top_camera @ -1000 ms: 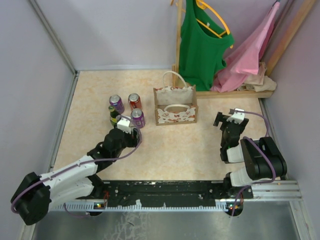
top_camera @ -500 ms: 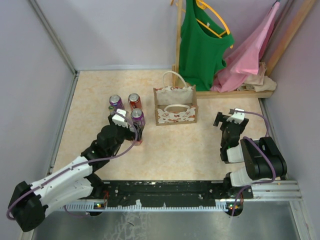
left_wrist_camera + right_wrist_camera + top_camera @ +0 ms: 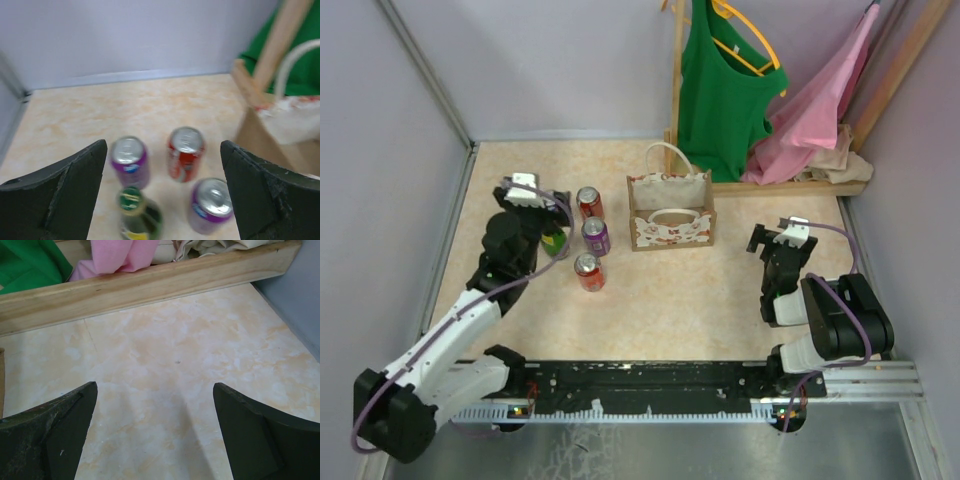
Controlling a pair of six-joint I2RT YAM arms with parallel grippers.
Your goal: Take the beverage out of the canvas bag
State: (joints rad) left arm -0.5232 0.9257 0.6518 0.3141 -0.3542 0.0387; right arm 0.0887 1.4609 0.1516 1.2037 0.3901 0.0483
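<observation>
The canvas bag (image 3: 670, 215) stands upright at mid table, and its edge shows at the right of the left wrist view (image 3: 290, 120). I cannot see what is inside it. A red can (image 3: 588, 272) stands free in front of the bag's left side. My left gripper (image 3: 548, 205) is open and empty, raised over the drinks to the left of the bag (image 3: 163, 145). My right gripper (image 3: 770, 240) is open and empty over bare table to the right of the bag (image 3: 155, 386).
Left of the bag stand a second red can (image 3: 588, 200) (image 3: 185, 152), two purple cans (image 3: 595, 237) (image 3: 129, 161) and a green bottle (image 3: 558, 243) (image 3: 136, 215). A wooden rack (image 3: 150, 285) with a green top (image 3: 720, 90) and a pink cloth (image 3: 810, 110) stands at the back right.
My left gripper has let go of a red can in front of the purple can, opened, and lifted away to the back left. The right arm has not moved.
</observation>
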